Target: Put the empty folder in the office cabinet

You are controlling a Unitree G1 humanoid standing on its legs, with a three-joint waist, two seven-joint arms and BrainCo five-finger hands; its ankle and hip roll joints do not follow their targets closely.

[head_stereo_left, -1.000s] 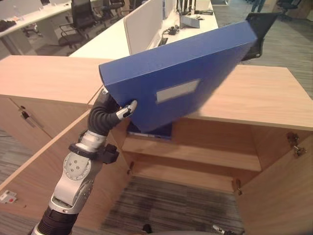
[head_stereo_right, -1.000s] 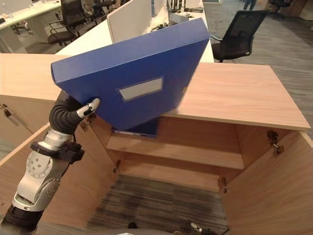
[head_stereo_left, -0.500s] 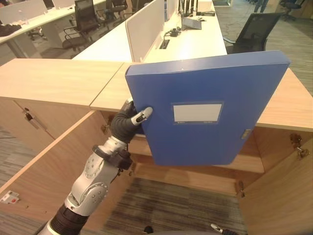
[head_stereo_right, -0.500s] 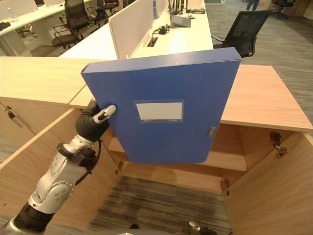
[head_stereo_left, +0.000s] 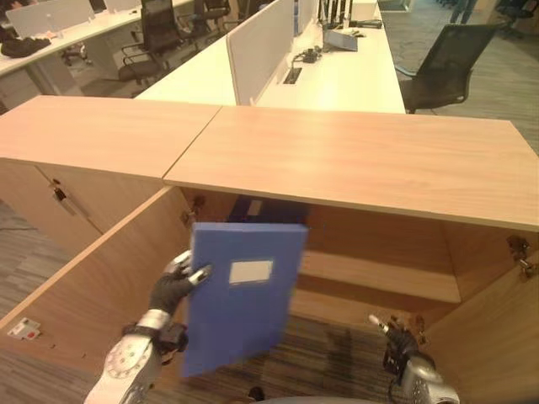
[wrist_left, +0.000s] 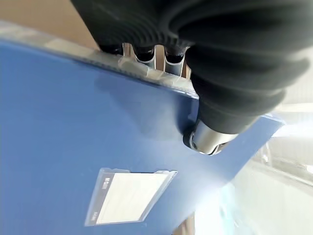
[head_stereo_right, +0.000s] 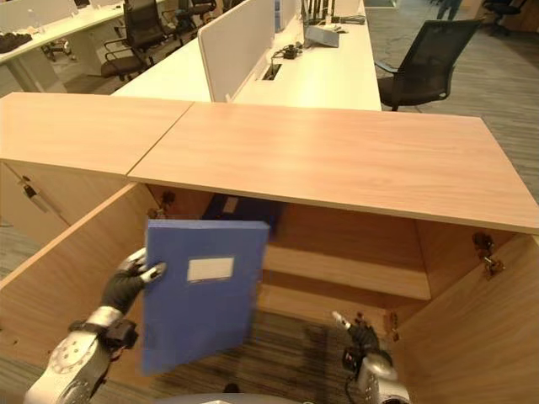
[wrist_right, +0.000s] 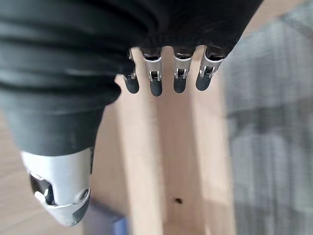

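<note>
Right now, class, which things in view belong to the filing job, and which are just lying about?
Belongs to the job:
blue folder
left hand gripping the folder's edge
open office cabinet
cabinet shelf
right hand, empty but moving up

Just lying about:
second dark blue folder inside the cabinet
black office chair
white desk

You have the blue folder [head_stereo_left: 240, 295] upright, slightly tilted, its flat face toward the camera, a pale label pocket [head_stereo_left: 250, 271] high on that face. It hangs at about 7 o'clock in the head view, before the open wooden cabinet [head_stereo_left: 354, 160], below its top, doors swung wide.
</note>
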